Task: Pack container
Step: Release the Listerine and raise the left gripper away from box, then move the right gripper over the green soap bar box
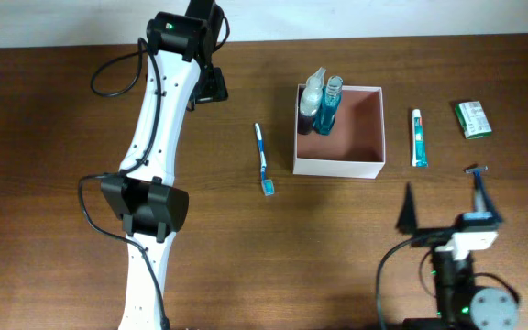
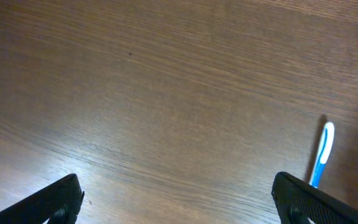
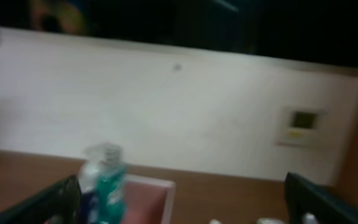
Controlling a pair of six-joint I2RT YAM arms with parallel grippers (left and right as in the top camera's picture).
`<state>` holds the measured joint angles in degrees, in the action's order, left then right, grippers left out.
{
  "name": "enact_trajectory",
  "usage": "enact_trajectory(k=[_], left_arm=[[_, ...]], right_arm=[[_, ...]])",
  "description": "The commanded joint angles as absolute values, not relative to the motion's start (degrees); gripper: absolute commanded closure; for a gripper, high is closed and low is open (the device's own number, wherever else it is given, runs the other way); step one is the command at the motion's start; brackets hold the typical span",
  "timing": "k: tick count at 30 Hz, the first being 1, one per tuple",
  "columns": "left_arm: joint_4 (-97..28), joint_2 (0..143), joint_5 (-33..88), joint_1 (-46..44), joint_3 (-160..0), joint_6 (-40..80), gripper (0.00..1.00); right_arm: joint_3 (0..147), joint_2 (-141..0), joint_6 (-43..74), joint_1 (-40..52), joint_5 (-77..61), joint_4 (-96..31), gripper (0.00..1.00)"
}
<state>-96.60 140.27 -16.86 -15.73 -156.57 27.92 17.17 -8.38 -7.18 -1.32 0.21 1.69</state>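
The container (image 1: pixel 370 127), a square white box with a pink inside, stands at the centre back of the table. Two bottles, one clear (image 1: pixel 312 99) and one blue (image 1: pixel 331 106), stand in its left part. A blue and white toothbrush (image 1: pixel 263 159) lies to its left. A toothpaste tube (image 1: pixel 419 137) lies to its right. My left gripper (image 1: pixel 211 87) is open and empty above bare table at the back left; its wrist view (image 2: pixel 176 182) shows the toothbrush (image 2: pixel 321 154). My right gripper (image 1: pixel 443 206) is open and empty at the front right. Its blurred wrist view (image 3: pixel 181 182) faces the container (image 3: pixel 160 184) and bottles (image 3: pixel 104 180).
A small green packet (image 1: pixel 472 119) lies at the back right. A razor (image 1: pixel 476 170) lies just beyond my right gripper's right finger. The left arm (image 1: pixel 154 165) stretches along the table's left side, with loose cables around it.
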Motion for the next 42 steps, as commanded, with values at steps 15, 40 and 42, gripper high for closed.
enact_trajectory(k=[15,40,42], left_arm=[[-96.49,140.14,-19.31,-15.70,-156.24,27.14,0.00],[-96.51,140.14,-19.31,-15.70,-156.24,27.14,0.01],[-96.49,140.14,-19.31,-15.70,-156.24,27.14,0.01]], right_arm=[[98.87,-80.38,-16.58,-21.89,-11.51,-56.73,0.01],[130.13,-127.39,-22.28,-24.88,4.78,-68.84,0.01],[130.13,-129.36,-22.31,-24.88,4.75,-67.18,0.01]])
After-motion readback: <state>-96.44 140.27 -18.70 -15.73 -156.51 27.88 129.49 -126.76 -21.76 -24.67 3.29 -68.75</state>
